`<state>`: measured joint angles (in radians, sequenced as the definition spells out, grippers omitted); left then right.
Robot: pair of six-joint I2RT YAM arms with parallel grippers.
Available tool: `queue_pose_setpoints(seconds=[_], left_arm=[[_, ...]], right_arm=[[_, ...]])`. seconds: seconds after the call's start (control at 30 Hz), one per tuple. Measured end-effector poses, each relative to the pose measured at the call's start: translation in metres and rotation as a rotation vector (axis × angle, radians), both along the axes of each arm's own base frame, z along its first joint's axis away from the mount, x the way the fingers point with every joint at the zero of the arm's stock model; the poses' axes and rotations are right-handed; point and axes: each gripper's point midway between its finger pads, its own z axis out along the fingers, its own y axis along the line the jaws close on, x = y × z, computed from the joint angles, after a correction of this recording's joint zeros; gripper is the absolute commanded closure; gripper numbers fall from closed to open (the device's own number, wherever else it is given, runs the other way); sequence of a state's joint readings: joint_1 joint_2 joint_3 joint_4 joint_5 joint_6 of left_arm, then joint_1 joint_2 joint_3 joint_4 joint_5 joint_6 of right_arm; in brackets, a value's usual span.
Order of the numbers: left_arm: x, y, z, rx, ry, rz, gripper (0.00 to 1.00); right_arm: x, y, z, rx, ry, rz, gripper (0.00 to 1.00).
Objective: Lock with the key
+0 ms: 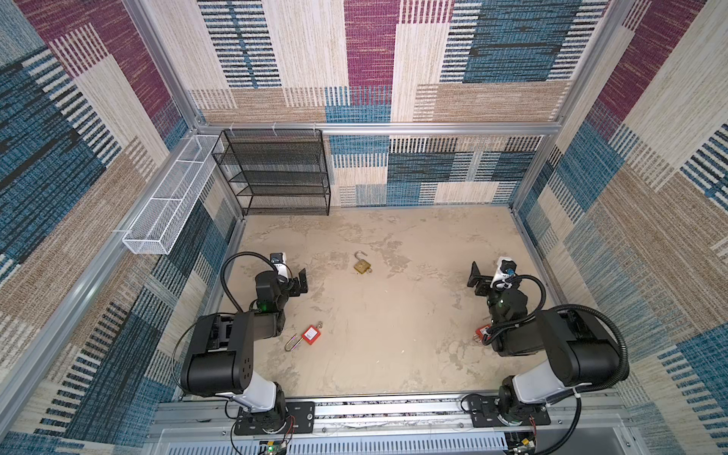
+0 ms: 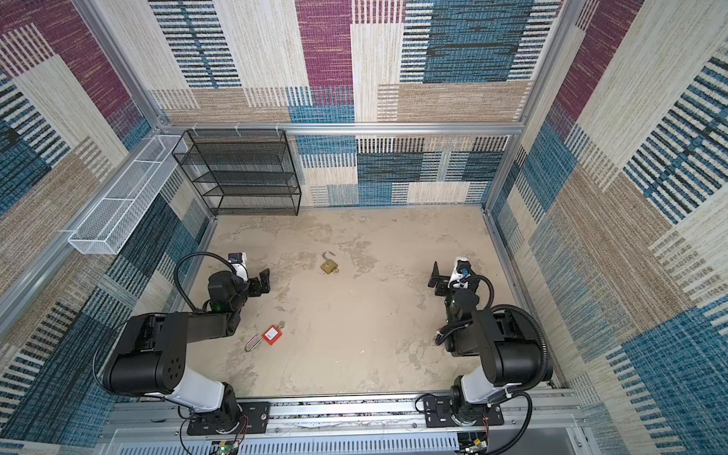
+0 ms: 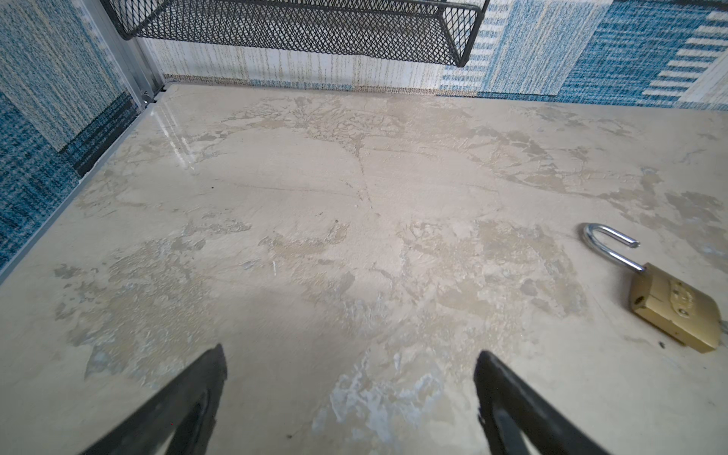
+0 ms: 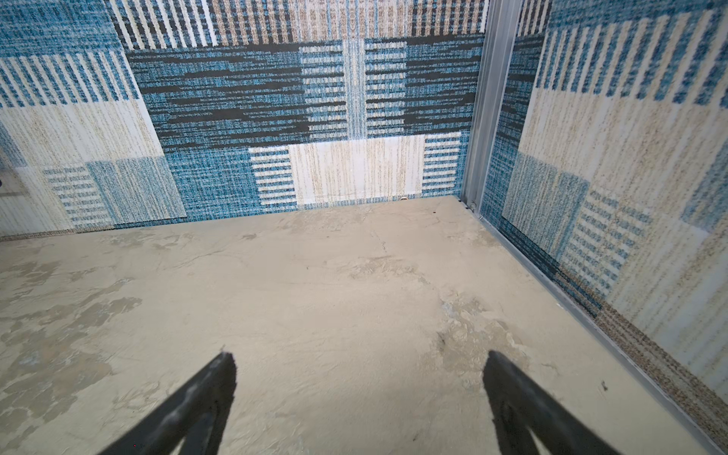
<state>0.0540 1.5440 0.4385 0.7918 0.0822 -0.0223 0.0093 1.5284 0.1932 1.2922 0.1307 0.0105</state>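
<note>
A brass padlock (image 1: 361,266) (image 2: 328,266) (image 3: 674,307) lies mid-table with its silver shackle swung open; a small key (image 1: 370,270) seems to stick out of its base. A red padlock (image 1: 311,335) (image 2: 271,335) lies nearer the front with a long shackle and a small key (image 1: 320,324) at its far end. My left gripper (image 1: 301,280) (image 2: 264,280) (image 3: 351,356) stands open and empty, left of the brass padlock. My right gripper (image 1: 475,277) (image 2: 435,277) (image 4: 361,357) is open and empty at the right, over bare table.
A black mesh shelf (image 1: 275,173) stands at the back left, with a white mesh basket (image 1: 165,208) on the left wall. A small red object (image 1: 482,330) shows partly under the right arm. Carpeted walls enclose the beige table (image 1: 394,335).
</note>
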Motion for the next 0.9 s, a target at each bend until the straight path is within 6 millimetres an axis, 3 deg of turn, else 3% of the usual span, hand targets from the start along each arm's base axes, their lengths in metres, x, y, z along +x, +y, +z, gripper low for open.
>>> queue_pose_setpoints(seconds=[0.1, 0.17, 0.23, 0.33, 0.5, 0.63, 0.73, 0.9], left_arm=[[-0.003, 0.0, 0.013, 0.002, -0.023, 0.002, 0.09], [-0.006, 0.005, 0.034, 0.013, -0.056, 0.029, 0.13], [-0.007, 0.009, 0.055, 0.022, -0.087, 0.052, 0.13], [-0.008, 0.011, 0.078, 0.03, -0.093, 0.07, 0.13], [-0.014, 0.012, 0.09, 0.027, -0.006, 0.092, 0.14], [-0.026, 0.014, 0.08, -0.011, 0.112, 0.13, 0.14], [-0.034, 0.007, 0.07, -0.059, 0.196, 0.119, 0.14], [-0.046, -0.006, 0.051, -0.151, 0.318, 0.094, 0.14]], right_arm=[[0.023, 0.004, 0.023, -0.006, 0.01, 0.019, 0.01], [0.052, 0.006, 0.057, 0.018, -0.001, 0.029, 0.01], [0.069, 0.014, 0.074, 0.051, 0.019, 0.066, 0.01], [0.08, 0.045, 0.058, 0.105, 0.151, 0.175, 0.01], [0.079, 0.149, 0.024, 0.111, 0.34, 0.447, 0.01], [0.081, 0.234, -0.002, 0.08, 0.446, 0.648, 0.01], [0.083, 0.285, -0.024, 0.036, 0.521, 0.772, 0.02], [0.092, 0.331, -0.045, 0.006, 0.597, 0.907, 0.09]])
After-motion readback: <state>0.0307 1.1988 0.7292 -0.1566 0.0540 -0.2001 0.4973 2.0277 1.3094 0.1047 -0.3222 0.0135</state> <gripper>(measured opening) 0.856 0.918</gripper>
